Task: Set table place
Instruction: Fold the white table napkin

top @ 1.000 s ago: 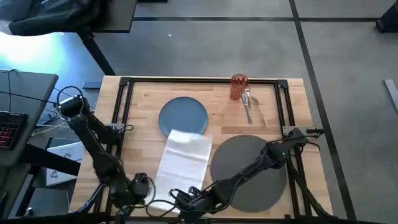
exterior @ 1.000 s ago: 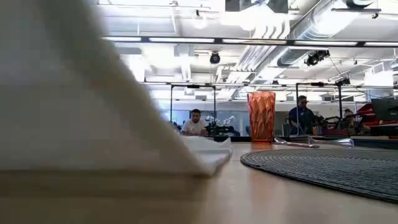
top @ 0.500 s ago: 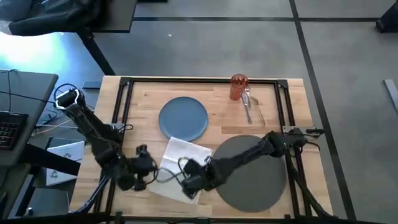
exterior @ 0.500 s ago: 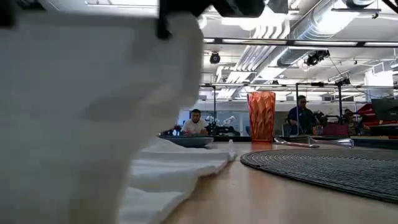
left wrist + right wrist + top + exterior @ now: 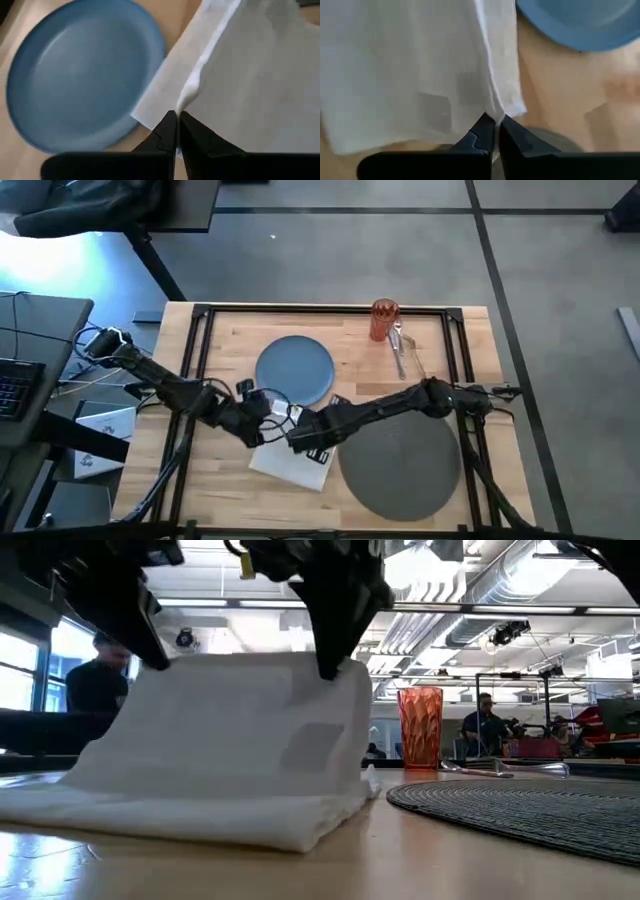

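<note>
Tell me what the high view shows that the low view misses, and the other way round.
Only the high view shows the blue plate, the whole round grey mat, and which arm is which: left gripper and right gripper meet over the napkin, between plate and mat. Only the low view shows the napkin's pinched edge lifted off the table while its lower part rests there, plus people in the room behind. Both show the napkin, the orange cup and the mat.

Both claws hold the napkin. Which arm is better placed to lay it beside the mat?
Right: the right claw grips the napkin edge nearest the mat; the left claw is farther.
</note>
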You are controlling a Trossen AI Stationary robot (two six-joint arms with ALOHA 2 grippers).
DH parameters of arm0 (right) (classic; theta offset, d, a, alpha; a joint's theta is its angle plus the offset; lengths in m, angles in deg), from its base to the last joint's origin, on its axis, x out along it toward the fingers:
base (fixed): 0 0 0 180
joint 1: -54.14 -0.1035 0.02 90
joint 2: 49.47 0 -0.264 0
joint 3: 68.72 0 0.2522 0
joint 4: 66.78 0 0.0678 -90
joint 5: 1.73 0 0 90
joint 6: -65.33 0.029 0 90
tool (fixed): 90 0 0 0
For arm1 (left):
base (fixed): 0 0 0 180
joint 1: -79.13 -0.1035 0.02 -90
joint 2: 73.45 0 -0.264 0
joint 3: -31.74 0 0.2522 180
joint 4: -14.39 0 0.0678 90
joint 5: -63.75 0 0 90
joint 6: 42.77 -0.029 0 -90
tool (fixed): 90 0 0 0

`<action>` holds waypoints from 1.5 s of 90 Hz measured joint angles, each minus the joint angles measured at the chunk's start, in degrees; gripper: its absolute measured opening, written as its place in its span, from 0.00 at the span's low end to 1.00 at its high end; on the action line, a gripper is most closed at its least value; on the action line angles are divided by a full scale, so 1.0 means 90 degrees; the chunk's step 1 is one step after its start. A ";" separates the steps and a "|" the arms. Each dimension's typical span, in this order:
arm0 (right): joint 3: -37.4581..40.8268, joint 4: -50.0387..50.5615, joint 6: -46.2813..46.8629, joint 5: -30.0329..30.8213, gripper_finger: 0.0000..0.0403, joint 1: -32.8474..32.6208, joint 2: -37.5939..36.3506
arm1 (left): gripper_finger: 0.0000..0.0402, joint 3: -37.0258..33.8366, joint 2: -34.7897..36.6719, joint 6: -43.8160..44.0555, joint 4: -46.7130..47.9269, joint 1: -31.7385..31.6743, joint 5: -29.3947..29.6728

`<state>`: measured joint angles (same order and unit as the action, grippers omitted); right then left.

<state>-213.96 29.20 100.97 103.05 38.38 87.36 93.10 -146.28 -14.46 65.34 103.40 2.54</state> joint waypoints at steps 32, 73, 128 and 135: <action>0.1029 -0.0379 -0.0251 0.0032 0.00 0.0174 -0.0002 | 0.00 0.0000 -0.0408 -0.0225 -0.0411 -0.0572 -0.0327; 0.1165 -0.0247 0.0587 0.0169 0.25 0.0124 -0.0058 | 0.22 0.0002 -0.0729 -0.0572 0.0020 -0.0714 -0.0826; 0.1047 -0.0516 0.4376 0.1548 0.51 -0.1351 -0.1560 | 0.33 -0.0764 -0.0393 -0.3358 -0.1609 -0.0820 -0.2682; 0.1047 -0.0766 0.4548 0.1533 0.50 -0.1518 -0.1554 | 0.33 -0.0887 -0.0589 -0.3558 -0.1714 -0.0825 -0.2794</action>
<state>-204.54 22.31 141.90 116.85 24.72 73.37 85.12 -151.58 -46.49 49.91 95.97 -22.61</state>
